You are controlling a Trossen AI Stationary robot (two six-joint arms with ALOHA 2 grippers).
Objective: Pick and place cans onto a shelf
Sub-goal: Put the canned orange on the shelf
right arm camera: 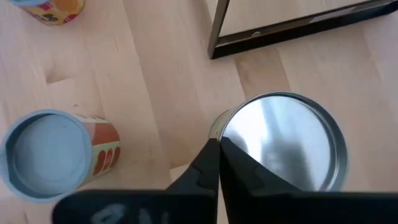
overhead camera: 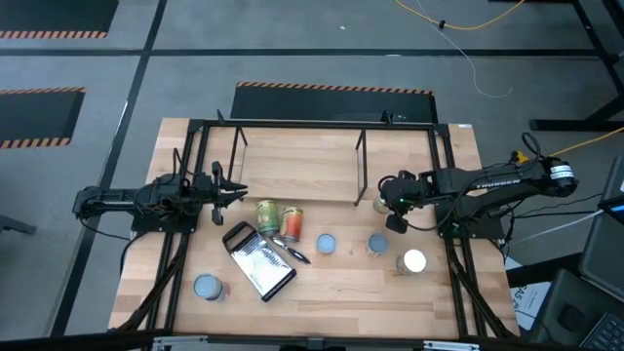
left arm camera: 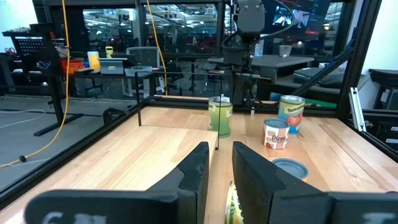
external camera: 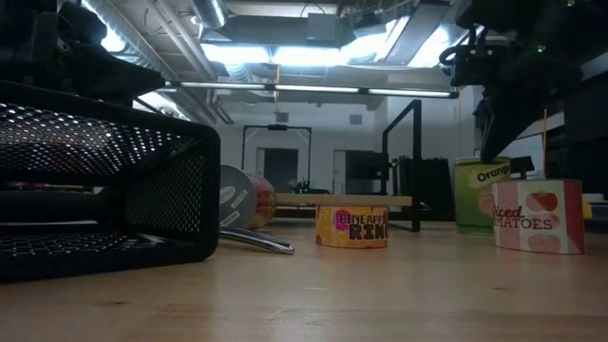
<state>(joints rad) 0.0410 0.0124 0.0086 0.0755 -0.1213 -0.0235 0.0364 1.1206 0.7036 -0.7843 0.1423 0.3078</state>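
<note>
My right gripper is shut and points down over the edge of a silver-topped can. This can has a green label and stands upright on the table by the right front leg of the shelf. My left gripper is open and empty, level above the table at the shelf's left end. Two cans lie on their sides near the shelf's front. Upright cans stand at the front: two blue-grey tops, one white top and one at the front left. My right gripper's shut fingertips stand from above at the rim of the can's silver top. I cannot tell whether they touch it. The can stands upright on the table.
A flat metal grater with a black handle lies in front of the two lying cans. The shelf's wooden board is bare. A larger black frame edges the table. Bare wood lies along the table's front edge.
</note>
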